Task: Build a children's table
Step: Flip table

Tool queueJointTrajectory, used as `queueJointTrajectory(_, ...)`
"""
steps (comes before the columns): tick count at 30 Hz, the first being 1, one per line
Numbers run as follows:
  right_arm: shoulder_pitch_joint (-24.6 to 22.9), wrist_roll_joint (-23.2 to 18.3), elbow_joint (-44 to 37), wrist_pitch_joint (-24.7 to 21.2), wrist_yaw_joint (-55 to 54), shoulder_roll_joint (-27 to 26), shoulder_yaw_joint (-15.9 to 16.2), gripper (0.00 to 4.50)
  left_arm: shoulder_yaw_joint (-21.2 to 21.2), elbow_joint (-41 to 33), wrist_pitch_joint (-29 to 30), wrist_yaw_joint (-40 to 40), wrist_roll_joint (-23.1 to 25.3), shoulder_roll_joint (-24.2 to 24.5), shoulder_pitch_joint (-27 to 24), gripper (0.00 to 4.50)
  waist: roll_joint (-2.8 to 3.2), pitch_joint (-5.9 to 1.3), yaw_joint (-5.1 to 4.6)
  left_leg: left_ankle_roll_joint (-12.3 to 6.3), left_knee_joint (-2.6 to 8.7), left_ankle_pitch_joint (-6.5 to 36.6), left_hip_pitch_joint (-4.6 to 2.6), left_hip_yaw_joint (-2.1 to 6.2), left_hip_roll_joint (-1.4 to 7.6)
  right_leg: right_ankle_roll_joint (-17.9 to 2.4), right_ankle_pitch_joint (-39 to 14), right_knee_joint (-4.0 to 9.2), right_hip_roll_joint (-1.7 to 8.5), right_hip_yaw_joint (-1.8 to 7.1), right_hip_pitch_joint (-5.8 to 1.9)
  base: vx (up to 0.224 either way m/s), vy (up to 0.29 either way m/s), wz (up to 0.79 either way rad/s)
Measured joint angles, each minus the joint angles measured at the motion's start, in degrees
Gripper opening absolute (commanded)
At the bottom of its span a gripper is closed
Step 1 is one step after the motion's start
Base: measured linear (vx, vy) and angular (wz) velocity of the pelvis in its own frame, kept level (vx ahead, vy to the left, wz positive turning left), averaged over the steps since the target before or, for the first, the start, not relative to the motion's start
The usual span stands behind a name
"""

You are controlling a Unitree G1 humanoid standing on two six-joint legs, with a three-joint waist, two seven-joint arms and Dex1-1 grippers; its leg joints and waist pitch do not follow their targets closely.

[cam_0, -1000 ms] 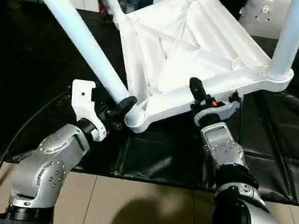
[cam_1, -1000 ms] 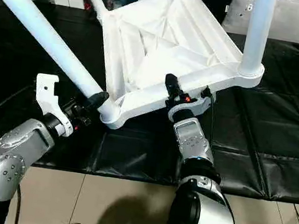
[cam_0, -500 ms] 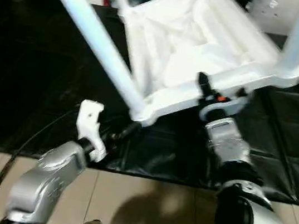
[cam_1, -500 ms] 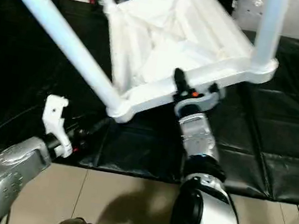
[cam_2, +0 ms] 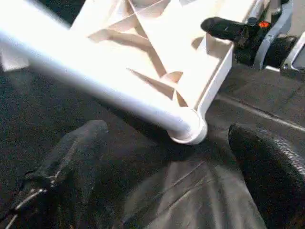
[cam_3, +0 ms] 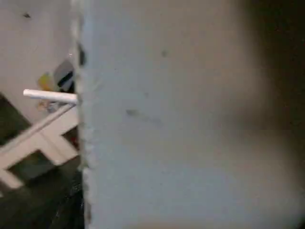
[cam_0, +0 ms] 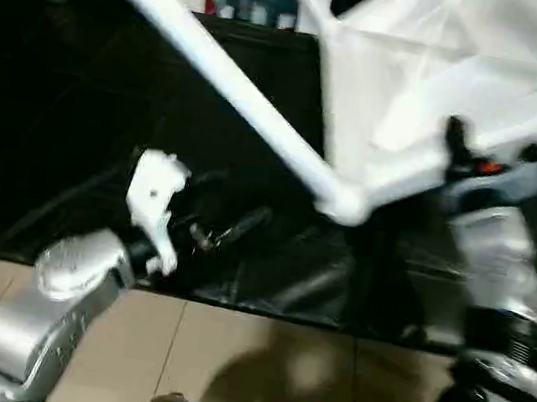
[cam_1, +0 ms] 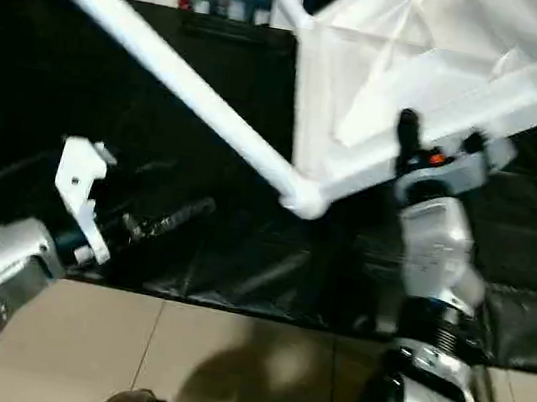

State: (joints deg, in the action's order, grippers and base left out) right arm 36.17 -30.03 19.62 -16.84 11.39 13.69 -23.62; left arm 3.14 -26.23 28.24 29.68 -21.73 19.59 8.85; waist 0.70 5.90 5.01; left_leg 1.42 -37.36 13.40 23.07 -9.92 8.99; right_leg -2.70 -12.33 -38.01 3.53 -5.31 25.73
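While the right pincer (cam_0: 487,158) grips the rim of the children's table (cam_0: 439,75), the white top is tilted up over the black worktop (cam_0: 47,128), ribbed underside facing the head camera. One leg (cam_0: 217,72) is seated in the near corner socket (cam_2: 188,129) and slants up to the left. Left pincer (cam_0: 229,231) hangs open, fingers (cam_2: 267,162) spread wide, apart from the socket, holding nothing. Pale floor (cam_0: 255,361) lies below the worktop edge.
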Motion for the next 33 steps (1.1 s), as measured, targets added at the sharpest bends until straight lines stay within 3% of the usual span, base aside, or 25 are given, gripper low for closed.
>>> queueJointTrajectory(5,-2.6,5.7,-9.5,-4.5,-3.5,4.0,3.8,1.96,-1.0,-1.3,0.7,-2.0,1.0,1.1,6.7,4.5,-0.44,0.24,-0.44,0.26,0.46,-0.6,-0.2,0.04,0.04,-0.1,0.3,0.09,-0.13,0.0,-0.07,0.0,0.0,0.0)
queueJointTrajectory(8,-2.9,8.3,-12.8,-7.9,-5.8,5.0,6.1,1.96,-0.9,-1.7,1.2,-2.3,2.0,2.7,9.6,4.5,-0.54,0.31,-1.21,0.53,0.73,-0.8,-0.33,0.06,0.07,-0.1,0.6,0.43,-0.2,-0.03,-0.41,0.0,0.0,0.0)
queueJointTrajectory(10,-2.9,9.3,-13.8,-9.4,-6.9,5.2,7.2,1.96,-0.6,-1.6,1.2,-2.3,3.4,3.3,10.6,4.5,-0.64,0.37,-1.64,0.8,1.19,-1.0,-1.05,0.05,0.11,0.2,0.8,1.1,-0.28,-0.1,-0.96,0.0,0.0,0.0)
queueJointTrajectory(18,-2.2,17.3,-16.8,-11.6,-10.3,6.0,14.3,1.95,3.4,0.8,-1.1,-1.2,10.6,8.4,13.7,4.5,-0.98,0.47,-1.57,0.91,1.19,-1.2,-0.92,0.05,0.1,0.0,1.3,1.33,-0.26,-0.1,-1.02,0.0,0.0,0.0)
queueJointTrajectory(26,1.4,20.4,-13.3,-11.8,-14.4,2.8,16.8,1.95,8.3,7.2,-11.0,-3.1,19.7,7.0,19.1,4.5,-1.19,0.42,-1.67,1.15,1.2,-1.3,-0.95,0.05,0.1,0.0,1.5,1.32,-0.26,-0.09,-1.05,0.0,0.0,0.0)
queueJointTrajectory(29,1.7,21.2,-12.7,-11.5,-14.1,2.7,17.3,2.65,10.8,12.1,-17.2,-6.1,24.7,6.7,21.2,4.5,-1.21,0.41,-1.68,1.19,1.2,-1.4,-0.96,0.05,0.1,0.1,1.6,1.34,-0.26,-0.1,-1.05,0.0,0.0,0.0)
queueJointTrajectory(33,-0.3,21.6,-12.1,-10.5,-12.4,2.9,17.7,2.9,12.7,17.5,-25.4,-9.9,30.8,6.7,21.9,4.5,-1.37,0.31,-1.61,1.2,1.22,-1.4,-0.96,0.06,0.11,0.1,1.6,1.35,-0.26,-0.1,-1.07,0.0,0.0,0.0)
